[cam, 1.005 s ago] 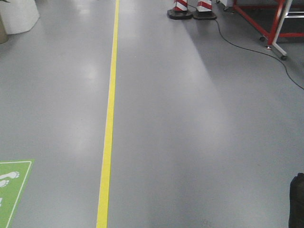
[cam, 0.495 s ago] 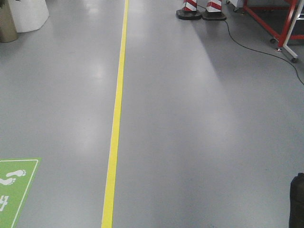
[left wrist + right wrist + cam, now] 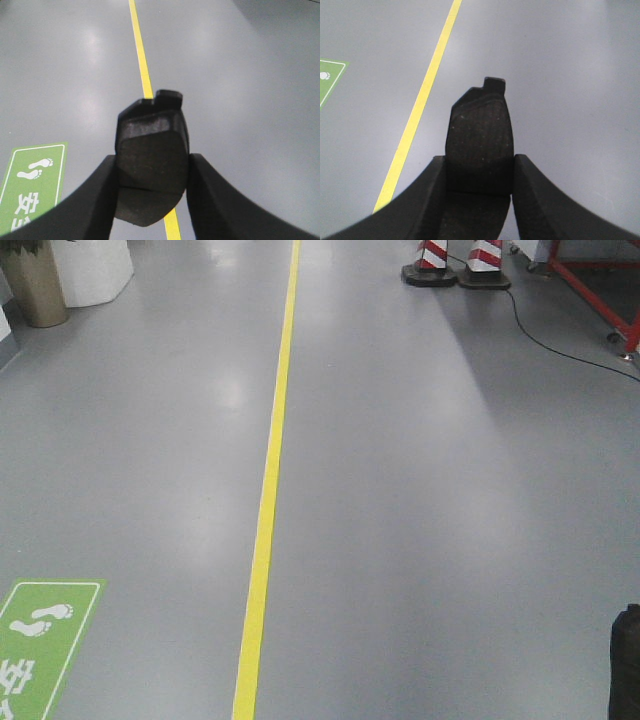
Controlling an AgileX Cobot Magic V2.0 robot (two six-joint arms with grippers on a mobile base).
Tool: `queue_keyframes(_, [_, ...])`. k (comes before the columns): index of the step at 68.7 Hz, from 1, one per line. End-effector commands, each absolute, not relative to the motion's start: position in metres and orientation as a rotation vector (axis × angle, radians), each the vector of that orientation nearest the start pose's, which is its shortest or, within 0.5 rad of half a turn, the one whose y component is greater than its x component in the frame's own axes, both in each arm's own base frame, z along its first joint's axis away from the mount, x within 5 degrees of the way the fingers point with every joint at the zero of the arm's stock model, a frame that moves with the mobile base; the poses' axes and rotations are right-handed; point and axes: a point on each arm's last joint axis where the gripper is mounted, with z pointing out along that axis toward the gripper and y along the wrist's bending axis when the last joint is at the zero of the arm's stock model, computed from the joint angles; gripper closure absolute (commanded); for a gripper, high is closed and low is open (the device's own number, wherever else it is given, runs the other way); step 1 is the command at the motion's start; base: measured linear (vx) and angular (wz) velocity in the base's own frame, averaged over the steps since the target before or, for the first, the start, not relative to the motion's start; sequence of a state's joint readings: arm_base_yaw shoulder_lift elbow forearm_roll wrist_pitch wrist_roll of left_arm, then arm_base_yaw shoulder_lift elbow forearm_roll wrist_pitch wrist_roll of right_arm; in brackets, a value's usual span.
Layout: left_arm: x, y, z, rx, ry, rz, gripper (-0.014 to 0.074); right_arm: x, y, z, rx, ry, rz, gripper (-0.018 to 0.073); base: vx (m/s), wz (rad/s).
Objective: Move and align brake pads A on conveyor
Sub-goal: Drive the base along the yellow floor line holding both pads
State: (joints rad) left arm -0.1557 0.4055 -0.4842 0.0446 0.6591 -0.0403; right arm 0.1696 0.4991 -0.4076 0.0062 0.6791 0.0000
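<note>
no brake-pad grips | left hand (image 3: 152, 160) closed, empty | right hand (image 3: 479, 160) closed, empty | seemingly midair

No brake pads, two grippers (image 3: 152, 157) (image 3: 479, 157), two striped cones (image 3: 430, 265) (image 3: 485, 265), one yellow line (image 3: 268, 490).

Front view looks forward, low, along the yellow line (image 3: 265, 510). Wrist views look down from just behind the left gripper (image 3: 152, 157) and right gripper (image 3: 479, 157), each closed and empty. All three share the line and the sign (image 3: 40, 640) left of it.
</note>
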Motion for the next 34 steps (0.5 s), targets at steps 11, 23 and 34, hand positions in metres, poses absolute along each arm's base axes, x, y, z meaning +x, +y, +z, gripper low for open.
queue_keyframes(11, [0.0827,-0.011,0.3069,0.132,1.942,-0.086,0.0602,0.0961,0.0158,0.2712,-0.174,2.139,0.095,0.0566,0.26,0.11])
queue_keyframes(23, [0.0827,-0.011,0.3069,0.132,1.942,-0.086,0.0602,0.0961,0.0158,0.2712,-0.174,2.139,0.095,0.0566,0.32,0.08])
queue_keyframes(34, [0.0827,-0.011,0.3069,0.132,1.942,-0.086,0.0602,0.0961,0.0158,0.2712,-0.174,2.14,0.095,0.0566,0.39,0.05])
